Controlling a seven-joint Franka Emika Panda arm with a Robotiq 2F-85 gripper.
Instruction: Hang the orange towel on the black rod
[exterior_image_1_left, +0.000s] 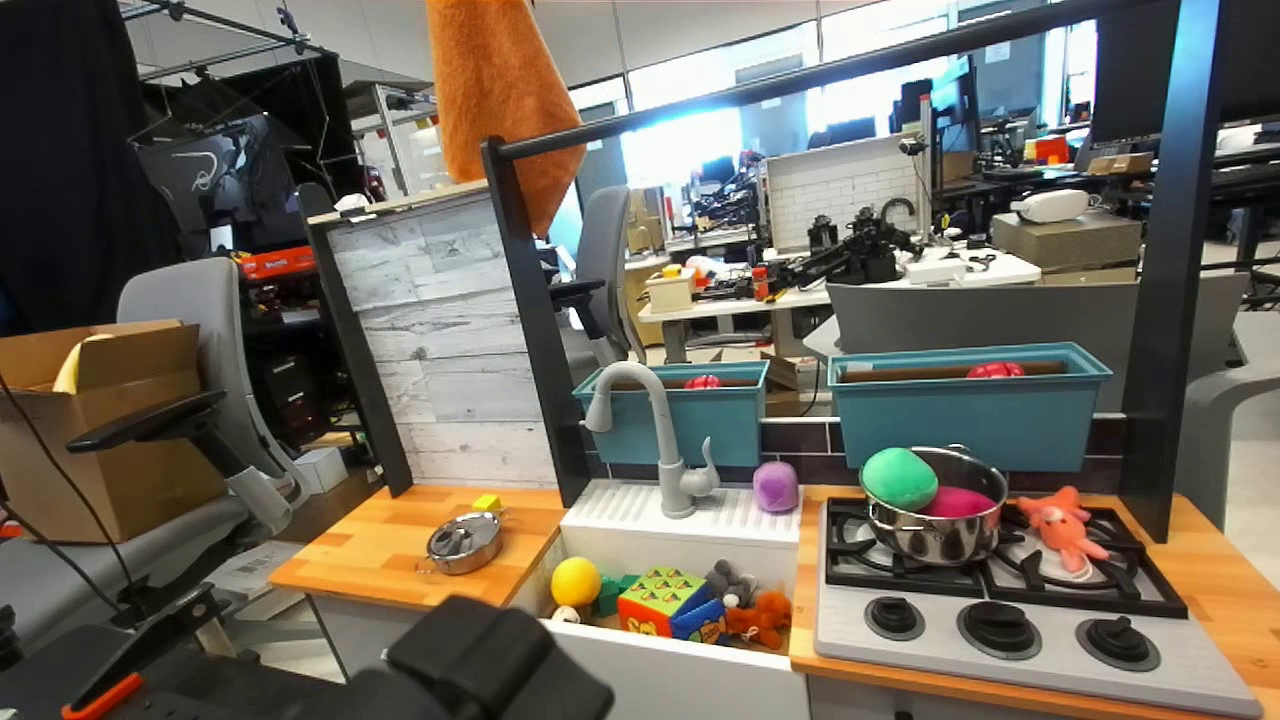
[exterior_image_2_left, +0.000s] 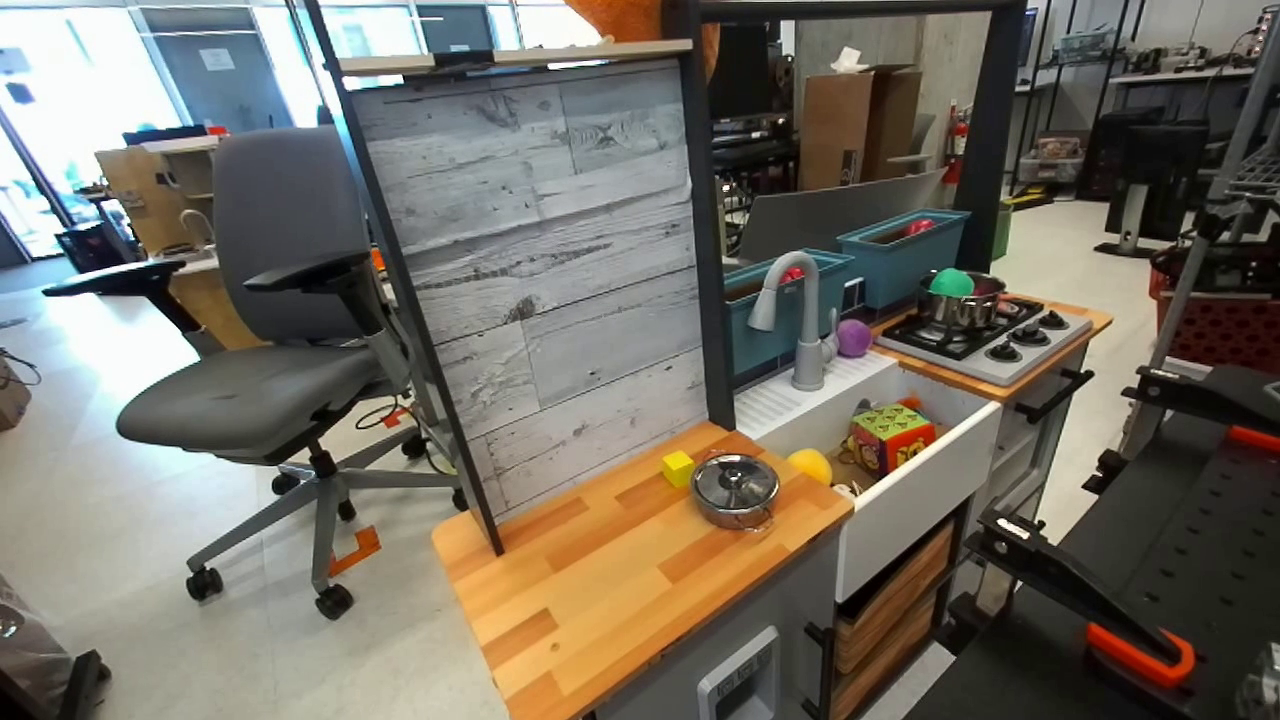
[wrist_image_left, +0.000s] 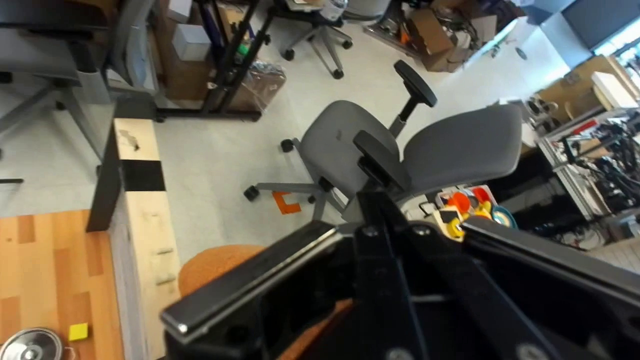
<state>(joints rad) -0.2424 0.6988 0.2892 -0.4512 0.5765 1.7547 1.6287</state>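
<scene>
The orange towel (exterior_image_1_left: 500, 90) hangs in the air at the top of an exterior view. Its lower corner passes behind the left end of the black rod (exterior_image_1_left: 800, 80), near the left post. The towel's upper part is out of view. In an exterior view only a piece of the towel (exterior_image_2_left: 622, 18) shows above the shelf, beside the rod (exterior_image_2_left: 850, 9). In the wrist view my gripper (wrist_image_left: 384, 210) has its fingers together. The towel (wrist_image_left: 220, 262) shows below and left of the fingers, so it seems pinched. The gripper is outside both exterior views; the rod is not visible in the wrist view.
Black posts (exterior_image_1_left: 530, 330) and a grey wood-look panel (exterior_image_2_left: 560, 250) stand beside the rod. Below are the faucet (exterior_image_1_left: 655, 430), teal planters (exterior_image_1_left: 970, 410), a stove with a pot (exterior_image_1_left: 940, 540), a sink of toys, and a lidded pan (exterior_image_2_left: 735, 490) on the counter.
</scene>
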